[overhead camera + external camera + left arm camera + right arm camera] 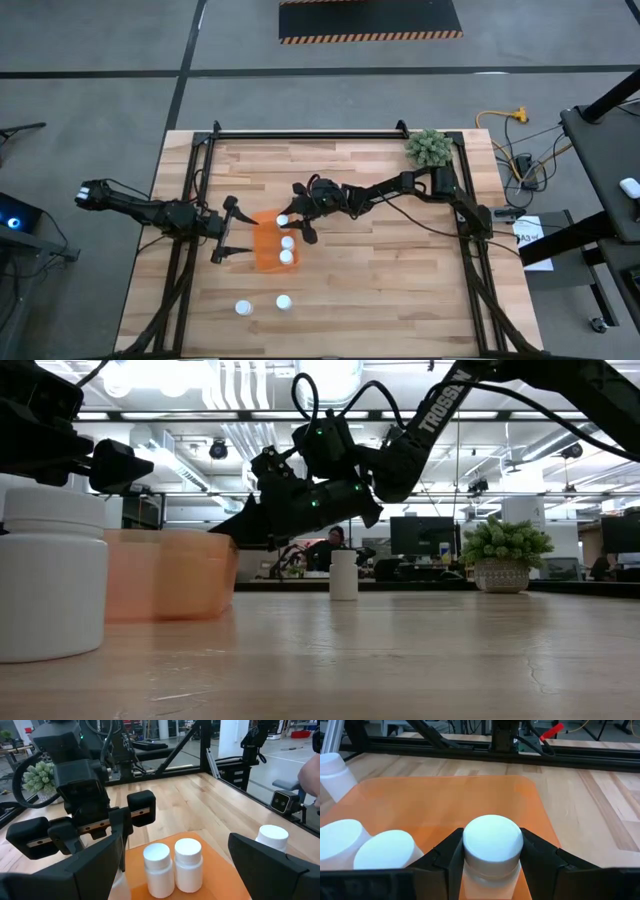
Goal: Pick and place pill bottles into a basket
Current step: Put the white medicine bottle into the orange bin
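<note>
The orange basket [266,243] lies left of the table's middle, with two white-capped pill bottles [288,241] [287,257] standing in it; they also show in the left wrist view [156,870] [188,865]. My right gripper [291,217] is shut on a third bottle [492,842] over the basket's far right corner. My left gripper [226,231] is open and empty just left of the basket, its fingers wide apart in the left wrist view [175,847]. Two bottles [243,307] [284,301] stand on the table near the front edge. Another bottle [343,574] stands farther back. My right gripper pinches the bottle's body just under the white cap [470,870] between its two fingers [445,857], one on each side. The fingers come slanting down from the table's far right. The bottle is upright above the basket floor; its base is out of view.
A green fuzzy plant [428,148] in a pot stands at the table's far right corner. Dark frame rails [310,133] run along the far edge and both sides. Bare wood [400,280] lies right of the basket.
</note>
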Tool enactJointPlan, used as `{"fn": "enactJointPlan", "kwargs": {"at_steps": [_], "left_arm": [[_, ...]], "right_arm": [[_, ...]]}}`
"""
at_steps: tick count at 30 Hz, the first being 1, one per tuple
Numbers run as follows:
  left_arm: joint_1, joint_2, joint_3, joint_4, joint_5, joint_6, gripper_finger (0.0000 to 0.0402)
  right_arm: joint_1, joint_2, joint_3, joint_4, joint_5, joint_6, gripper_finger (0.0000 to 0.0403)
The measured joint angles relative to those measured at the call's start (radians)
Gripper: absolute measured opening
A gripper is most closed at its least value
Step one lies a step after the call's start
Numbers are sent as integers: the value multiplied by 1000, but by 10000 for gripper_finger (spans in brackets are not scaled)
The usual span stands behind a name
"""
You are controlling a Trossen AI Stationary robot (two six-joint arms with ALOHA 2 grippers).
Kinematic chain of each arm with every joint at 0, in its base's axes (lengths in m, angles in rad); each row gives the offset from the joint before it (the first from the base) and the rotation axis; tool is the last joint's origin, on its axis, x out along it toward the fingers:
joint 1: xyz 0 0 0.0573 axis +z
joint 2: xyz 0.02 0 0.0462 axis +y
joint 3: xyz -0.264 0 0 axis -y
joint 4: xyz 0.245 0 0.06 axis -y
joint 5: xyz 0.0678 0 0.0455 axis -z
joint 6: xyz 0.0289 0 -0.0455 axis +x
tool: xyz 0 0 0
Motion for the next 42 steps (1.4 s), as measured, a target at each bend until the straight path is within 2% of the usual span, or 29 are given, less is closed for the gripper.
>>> {"fn": "enactJointPlan", "kwargs": {"at_steps": [5, 14, 35, 42], "left_arm": [[0, 0, 0, 0, 0, 0, 345], [0, 0, 0, 0, 0, 0, 345], [0, 0, 0, 0, 0, 0, 345], [0, 0, 0, 0, 0, 0, 345]], "right_arm": [[0, 0, 0, -1, 0, 1, 149], [0, 0, 0, -1, 0, 4, 175], [0, -1, 13, -8, 2, 40, 180], [0, -46, 13, -39, -2, 55, 180]]}}
